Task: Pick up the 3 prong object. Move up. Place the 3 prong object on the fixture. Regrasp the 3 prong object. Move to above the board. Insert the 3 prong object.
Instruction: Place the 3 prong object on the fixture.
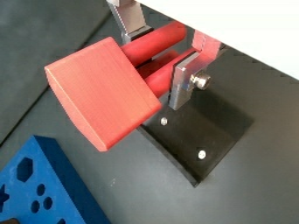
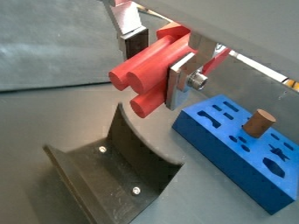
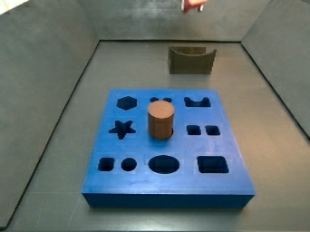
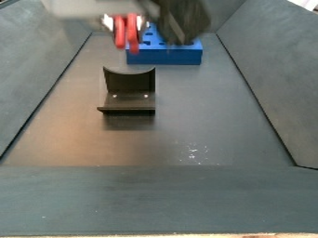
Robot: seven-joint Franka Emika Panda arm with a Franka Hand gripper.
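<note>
Fixture [image 4: 128,91] below hand [image 4: 125,30] gripping 3 prong object [image 2: 149,73].

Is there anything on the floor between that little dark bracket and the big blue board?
Nothing: in a side view bare dark floor separates the fixture from the board. The gripper hangs above, holding the 3 prong object.

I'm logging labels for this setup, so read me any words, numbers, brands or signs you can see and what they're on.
None: no readable text in any view.
The red block held in the gripper: plain.
The blue board: only cut-out shapes, no lettering.
The brown cylinder: unmarked.
The dark fixture: only screw heads.
</note>
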